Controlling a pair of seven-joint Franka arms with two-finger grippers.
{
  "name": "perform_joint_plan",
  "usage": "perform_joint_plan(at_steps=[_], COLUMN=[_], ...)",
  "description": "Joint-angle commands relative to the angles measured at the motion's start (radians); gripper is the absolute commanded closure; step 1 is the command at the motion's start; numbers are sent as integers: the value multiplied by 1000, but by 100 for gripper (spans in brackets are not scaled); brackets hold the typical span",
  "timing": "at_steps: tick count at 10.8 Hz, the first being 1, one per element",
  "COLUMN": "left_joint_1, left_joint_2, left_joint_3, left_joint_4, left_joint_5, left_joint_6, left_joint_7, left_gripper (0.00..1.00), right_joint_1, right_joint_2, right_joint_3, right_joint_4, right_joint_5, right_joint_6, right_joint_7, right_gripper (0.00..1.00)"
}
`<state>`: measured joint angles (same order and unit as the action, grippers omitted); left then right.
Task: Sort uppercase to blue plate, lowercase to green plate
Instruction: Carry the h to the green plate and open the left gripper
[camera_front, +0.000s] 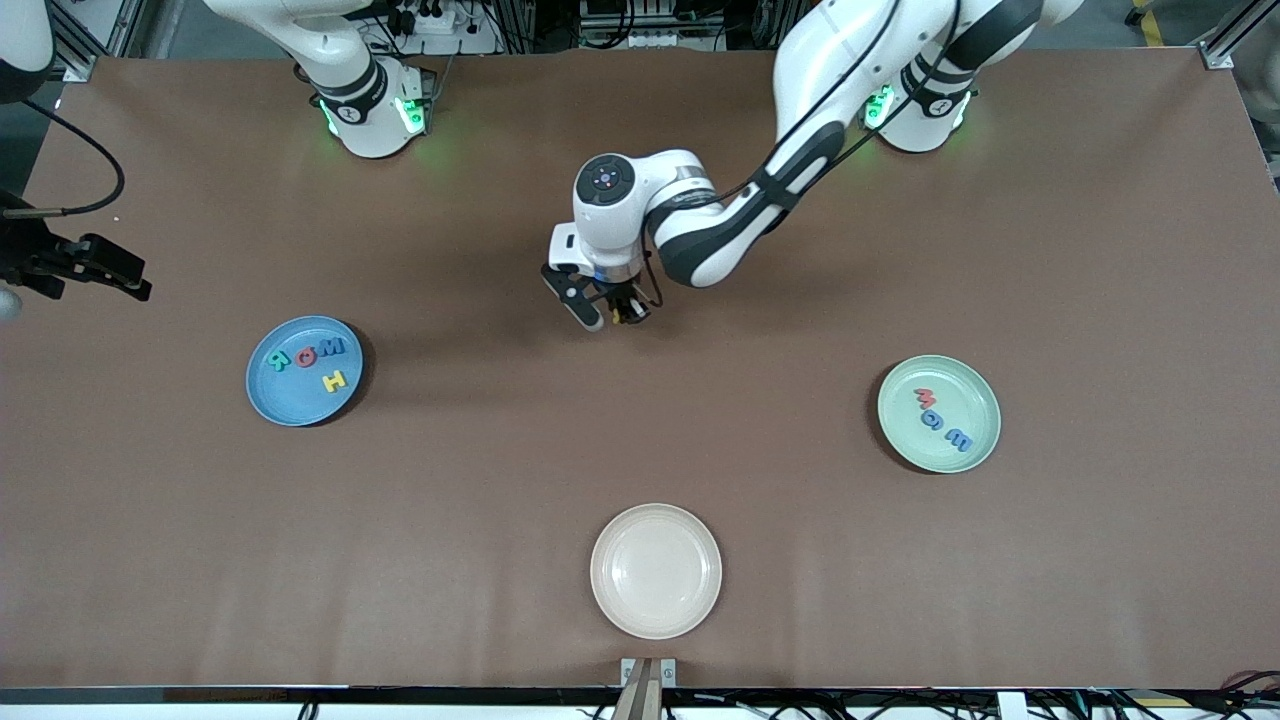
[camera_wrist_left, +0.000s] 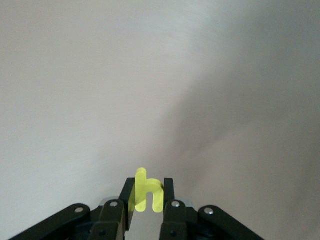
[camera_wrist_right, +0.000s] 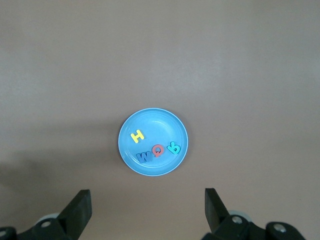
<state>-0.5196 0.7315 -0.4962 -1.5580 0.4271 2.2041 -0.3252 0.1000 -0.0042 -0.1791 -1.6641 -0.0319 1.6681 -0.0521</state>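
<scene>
My left gripper (camera_front: 612, 316) hangs over the bare middle of the table, shut on the yellow lowercase h (camera_wrist_left: 148, 192), which stands upright between its fingers in the left wrist view, where the gripper (camera_wrist_left: 148, 185) fills the lower edge. The blue plate (camera_front: 285, 402) toward the right arm's end holds the teal R (camera_front: 278, 360), red Q (camera_front: 305, 355), blue W/M (camera_front: 331, 348) and yellow H (camera_front: 334, 380). The green plate (camera_front: 912, 440) toward the left arm's end holds the red w (camera_front: 925, 397), blue round letter (camera_front: 935, 420) and blue m/e letter (camera_front: 958, 438). My right gripper (camera_wrist_right: 147, 200) is open and empty, high above the blue plate (camera_wrist_right: 160, 122).
A cream plate (camera_front: 655, 610) with nothing in it sits near the front camera, midway along the table. The right gripper (camera_front: 105, 268) shows at the edge of the front view, at the right arm's end of the table.
</scene>
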Motion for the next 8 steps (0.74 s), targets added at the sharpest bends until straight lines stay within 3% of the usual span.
perform_joint_plan(at_steps=[1,5,8], left_joint_1=[125,346,566], left_joint_2=[-122,-175,-164], left_joint_3=[-7,-4,-5], left_joint_4=[-34,-34,-37], left_joint_5=[-91,-134,-136], left_joint_6=[-126,-308,-351], left_joint_7=[17,48,125], left_gripper=[100,100,100], right_joint_1=[6,6,7], right_joint_2=[18,18,29], right_joint_3=[0,0,0], right_joint_4=[32,50,53], right_joint_5=[7,9,7], right_joint_6=[-21,-34,-36], right_joint_7=[8,8,9], right_gripper=[0,0,0])
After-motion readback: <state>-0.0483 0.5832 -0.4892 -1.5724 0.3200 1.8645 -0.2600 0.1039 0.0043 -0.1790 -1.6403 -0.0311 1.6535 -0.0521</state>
